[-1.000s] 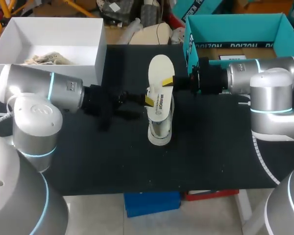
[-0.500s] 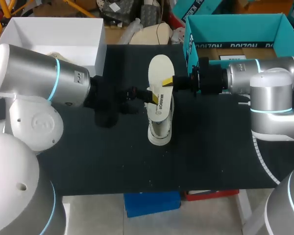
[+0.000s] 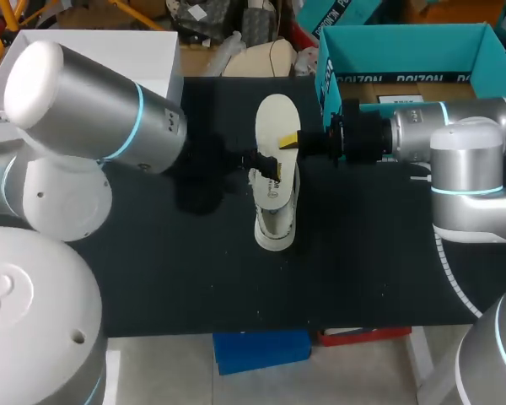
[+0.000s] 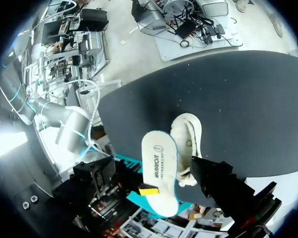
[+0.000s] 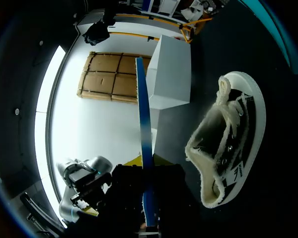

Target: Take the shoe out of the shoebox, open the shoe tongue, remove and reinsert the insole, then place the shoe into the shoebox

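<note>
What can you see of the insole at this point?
The insole is a thin, flat white oval with dark print on its top face and a blue edge. It is out of the shoe, held above it and roughly in line with it. The right gripper pinches one long side. Whether its lower end touches the shoe is unclear.

The left arm (image 3: 93, 110) is brought in from the left, its thick silver link raised close under the camera and its wrist stretched toward the middle, where the left gripper (image 3: 266, 164) is held high. Its state cannot be made out. The right arm (image 3: 455, 126) is held level from the right, forearm pointed left. The right gripper (image 3: 292, 140) is closed on the insole (image 3: 274, 114) at its edge, with one yellow tip seen on top.
</note>
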Tool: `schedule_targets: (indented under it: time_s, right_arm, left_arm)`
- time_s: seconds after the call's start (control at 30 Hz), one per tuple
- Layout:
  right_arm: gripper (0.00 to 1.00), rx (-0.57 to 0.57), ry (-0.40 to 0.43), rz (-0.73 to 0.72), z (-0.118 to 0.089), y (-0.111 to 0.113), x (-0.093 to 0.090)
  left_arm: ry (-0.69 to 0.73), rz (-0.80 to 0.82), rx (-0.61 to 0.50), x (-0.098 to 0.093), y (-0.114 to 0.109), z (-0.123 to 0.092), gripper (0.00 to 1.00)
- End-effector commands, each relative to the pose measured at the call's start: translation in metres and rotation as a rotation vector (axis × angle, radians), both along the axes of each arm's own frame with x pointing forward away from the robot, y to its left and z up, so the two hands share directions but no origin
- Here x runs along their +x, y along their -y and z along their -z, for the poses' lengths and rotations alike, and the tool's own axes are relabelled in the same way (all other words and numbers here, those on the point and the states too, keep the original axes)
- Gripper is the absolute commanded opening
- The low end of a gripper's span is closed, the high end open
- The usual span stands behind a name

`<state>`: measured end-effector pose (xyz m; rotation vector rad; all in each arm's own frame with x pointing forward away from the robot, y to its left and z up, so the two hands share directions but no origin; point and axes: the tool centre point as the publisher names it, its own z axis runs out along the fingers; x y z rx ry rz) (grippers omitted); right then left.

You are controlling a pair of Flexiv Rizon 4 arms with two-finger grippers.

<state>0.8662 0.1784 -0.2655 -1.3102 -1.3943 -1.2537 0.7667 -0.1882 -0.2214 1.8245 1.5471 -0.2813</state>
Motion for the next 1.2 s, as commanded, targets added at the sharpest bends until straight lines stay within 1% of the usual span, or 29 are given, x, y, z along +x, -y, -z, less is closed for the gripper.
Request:
schedule_targets:
  time_s: [0.03,0.07,0.17,0.23,0.33,0.4,0.47,0.57,0.87,0.93,1.2]
  right_arm:
    - [0.00,-0.003,-0.001,0.001,0.000,-0.001,0.000]
    - [0.00,-0.003,-0.001,0.001,0.000,-0.001,0.000]
    - [0.00,-0.003,-0.001,0.001,0.000,-0.001,0.000]
    - [0.00,-0.003,-0.001,0.001,0.000,-0.001,0.000]
    - [0.00,-0.003,-0.001,0.001,0.000,-0.001,0.000]
    - [0.00,-0.003,-0.001,0.001,0.000,-0.001,0.000]
    - [0.00,-0.003,-0.001,0.001,0.000,-0.001,0.000]
    - [0.00,-0.003,-0.001,0.001,0.000,-0.001,0.000]
    - [0.00,-0.003,-0.001,0.001,0.000,-0.001,0.000]
    - [0.00,-0.003,-0.001,0.001,0.000,-0.001,0.000]
    - [0.00,-0.003,-0.001,0.001,0.000,-0.001,0.000]
  left_arm:
    - [-0.010,-0.109,0.291,0.001,0.010,0.001,1.00]
    - [-0.026,-0.124,0.314,0.002,0.013,0.002,1.00]
    - [-0.055,-0.146,0.332,0.005,0.020,0.000,1.00]
    - [-0.067,-0.152,0.327,0.007,0.023,-0.003,1.00]
    - [-0.063,-0.192,0.395,0.011,0.026,-0.004,1.00]
    - [-0.059,-0.233,0.471,0.014,0.027,-0.006,1.00]
    - [-0.061,-0.248,0.469,0.017,0.027,-0.008,1.00]
    - [-0.063,-0.258,0.496,0.016,0.027,-0.010,1.00]
    - [-0.112,-0.224,0.474,0.016,0.028,-0.007,1.00]
    - [-0.126,-0.204,0.454,0.016,0.028,-0.006,1.00]
    - [-0.138,-0.180,0.431,0.020,0.025,-0.006,1.00]
